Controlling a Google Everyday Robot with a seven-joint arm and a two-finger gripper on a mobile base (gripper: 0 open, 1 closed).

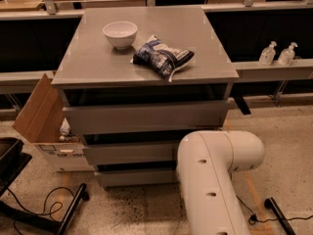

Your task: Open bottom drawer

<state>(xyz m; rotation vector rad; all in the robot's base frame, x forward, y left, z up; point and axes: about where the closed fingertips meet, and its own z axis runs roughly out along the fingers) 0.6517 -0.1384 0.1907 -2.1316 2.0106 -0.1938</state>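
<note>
The bottom drawer (134, 177) is the lowest and slimmest of three flat grey fronts in the cabinet ahead of me, sitting just above the speckled floor (142, 212). Its right end is covered by my arm (215, 180), whose white casing rises from the lower edge of the view and bends over in front of the cabinet's lower right corner. My tool is somewhere behind that casing, low against the right side of the drawer fronts. It is hidden from me, so I cannot tell whether it is apart, together or clamped on anything.

Above the bottom drawer are the middle drawer (129, 153) and then the tall top drawer (146, 116), with a dark gap above each front.

On the grey tabletop (205, 58) a white bowl (120, 34) stands toward the back left. A blue and white snack bag (164, 58) lies just beside it to the right, near the front edge.

An open cardboard box (39, 112) leans against the cabinet's left side. Below it a black stand (46, 217) and a cable (34, 210) lie on the floor. On the ledge to the right are two pump bottles (277, 53), close together.
</note>
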